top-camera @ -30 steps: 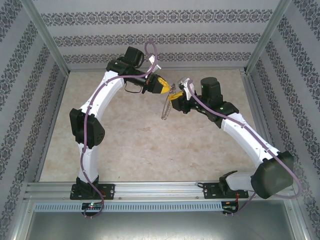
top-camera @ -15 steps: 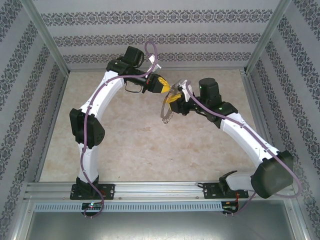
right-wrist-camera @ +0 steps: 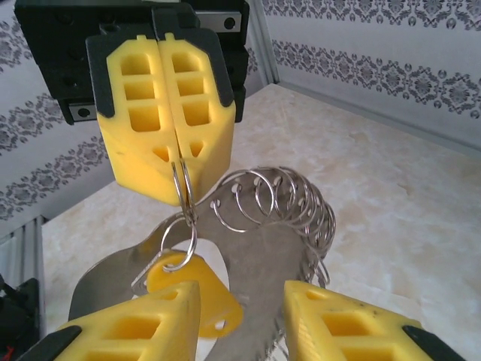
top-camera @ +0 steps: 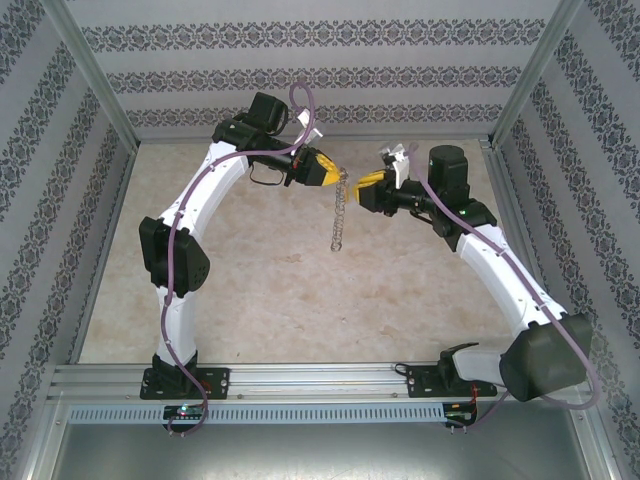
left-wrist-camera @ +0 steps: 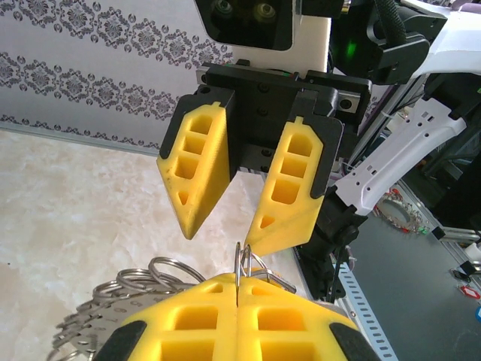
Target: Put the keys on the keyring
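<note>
Top view, left gripper (top-camera: 337,172): closed on a small ring, with the keyring (top-camera: 338,215) hung below it and seen edge-on as a thin strip.
Top view, right gripper (top-camera: 360,186): fingers parted, nothing held; placed just beside the keyring's top, apart from it.
Top view, room: bare table (top-camera: 250,300) is left open all round under the keyring; walls (top-camera: 320,80) and frame posts (top-camera: 95,80) are well apart.
Left wrist view, small ring (left-wrist-camera: 239,265): pinched upright between the closed yellow fingers; the right gripper's parted fingers (left-wrist-camera: 199,169) are faced head-on, and loops (left-wrist-camera: 146,277) are seen at lower left.
Right wrist view, keyring: its flat silvery band (right-wrist-camera: 255,248) and fanned loops are shown broadside.
Right wrist view, key (right-wrist-camera: 184,277): yellow head found just under the small ring, beside the parted right fingers; whether it is threaded cannot be told.
</note>
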Controlling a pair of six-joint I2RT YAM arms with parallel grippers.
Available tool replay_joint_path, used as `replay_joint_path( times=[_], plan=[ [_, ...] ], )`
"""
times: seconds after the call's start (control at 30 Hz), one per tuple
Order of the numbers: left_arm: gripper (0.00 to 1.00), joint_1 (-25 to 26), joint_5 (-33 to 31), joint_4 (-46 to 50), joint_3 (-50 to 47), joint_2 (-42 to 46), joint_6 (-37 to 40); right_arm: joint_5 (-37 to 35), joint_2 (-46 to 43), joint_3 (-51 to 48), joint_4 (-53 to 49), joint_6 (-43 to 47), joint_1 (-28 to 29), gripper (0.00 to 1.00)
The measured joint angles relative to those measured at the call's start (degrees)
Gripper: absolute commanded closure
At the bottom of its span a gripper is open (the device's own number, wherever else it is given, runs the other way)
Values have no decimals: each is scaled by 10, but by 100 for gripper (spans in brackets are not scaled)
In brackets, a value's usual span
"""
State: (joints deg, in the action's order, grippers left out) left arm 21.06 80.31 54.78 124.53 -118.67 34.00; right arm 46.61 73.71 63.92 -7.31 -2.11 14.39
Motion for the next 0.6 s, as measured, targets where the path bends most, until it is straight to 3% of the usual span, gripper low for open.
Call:
replay_joint_path(
  times=[0.43, 0.6],
  plan=[
    [100, 0, -3, 0, 0, 0, 0, 46, 2, 7, 25, -15, 1, 66],
    [100, 0, -4, 0, 0, 0, 0, 56, 10, 14, 33, -22, 9, 76]
  ],
)
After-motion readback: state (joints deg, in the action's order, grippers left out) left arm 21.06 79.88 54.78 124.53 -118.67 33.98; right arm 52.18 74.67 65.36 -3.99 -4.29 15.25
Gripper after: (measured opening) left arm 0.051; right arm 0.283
